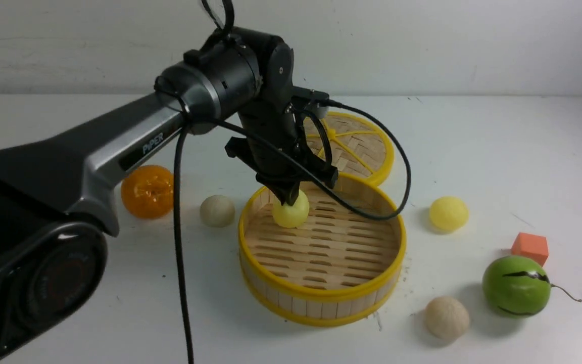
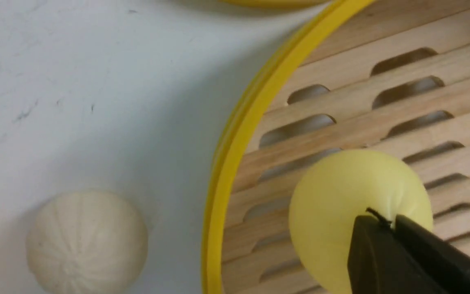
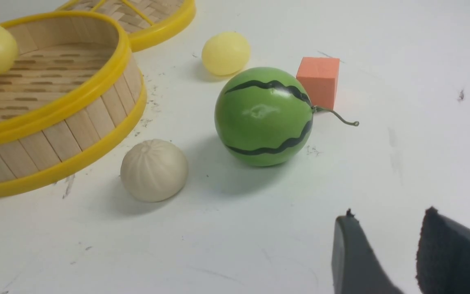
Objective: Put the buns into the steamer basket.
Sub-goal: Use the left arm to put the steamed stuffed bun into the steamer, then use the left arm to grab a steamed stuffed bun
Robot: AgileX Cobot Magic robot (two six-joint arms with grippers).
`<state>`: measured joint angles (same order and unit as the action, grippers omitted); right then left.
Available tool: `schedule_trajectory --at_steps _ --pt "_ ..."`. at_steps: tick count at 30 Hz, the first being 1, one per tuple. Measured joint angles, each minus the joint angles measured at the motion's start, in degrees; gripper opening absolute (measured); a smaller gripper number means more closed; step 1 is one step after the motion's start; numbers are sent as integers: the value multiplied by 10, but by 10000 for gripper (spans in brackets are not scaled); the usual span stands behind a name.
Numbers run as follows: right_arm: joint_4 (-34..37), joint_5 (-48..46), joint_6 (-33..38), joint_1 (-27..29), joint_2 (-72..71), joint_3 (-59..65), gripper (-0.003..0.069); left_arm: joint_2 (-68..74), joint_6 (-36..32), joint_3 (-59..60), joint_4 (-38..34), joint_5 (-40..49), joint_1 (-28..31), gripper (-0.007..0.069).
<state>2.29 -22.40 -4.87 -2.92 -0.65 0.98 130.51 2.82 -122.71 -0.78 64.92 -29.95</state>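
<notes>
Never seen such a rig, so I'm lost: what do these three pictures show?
A two-armed robot working at a white table. The wide picture looks forward from between its arms; the other two come from cameras on each wrist. The left gripper is shut, touching a pale yellow bun inside the round bamboo steamer basket. The right gripper is open and empty. On the table lie another pale yellow bun, two off-white pleated buns, a glossy orange fruit, a green striped ball, an orange cube and a flat woven disc.

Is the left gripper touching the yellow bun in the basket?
Touching. Left wrist view: left gripper is shut on top of the yellow bun, no gap.
</notes>
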Motion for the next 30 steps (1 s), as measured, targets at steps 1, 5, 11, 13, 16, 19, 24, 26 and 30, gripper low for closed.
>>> schedule_trajectory --at_steps 1,5,11,13,16,19,24,26,30 --pt "0 0 0 0 0 0 239 1 0 -1 2 0 0 -13" --pt "0 0 0 0 0 0 239 22 3 -8 33 -2 -2 9" --pt "0 0 0 0 0 0 239 20 13 -11 35 -2 -2 207" --pt "0 0 0 0 0 0 240 11 24 -11 27 4 -2 293" --pt "0 0 0 0 0 0 241 -24 31 -11 21 25 -2 396" --pt "0 0 0 0 0 0 241 -74 32 -11 42 53 1 414" --pt "0 0 0 0 0 0 241 -132 32 5 69 58 36 274" --pt "0 0 0 0 0 0 241 -143 32 40 73 58 71 137" --pt "0 0 0 0 0 0 241 -122 12 94 64 59 106 -2"
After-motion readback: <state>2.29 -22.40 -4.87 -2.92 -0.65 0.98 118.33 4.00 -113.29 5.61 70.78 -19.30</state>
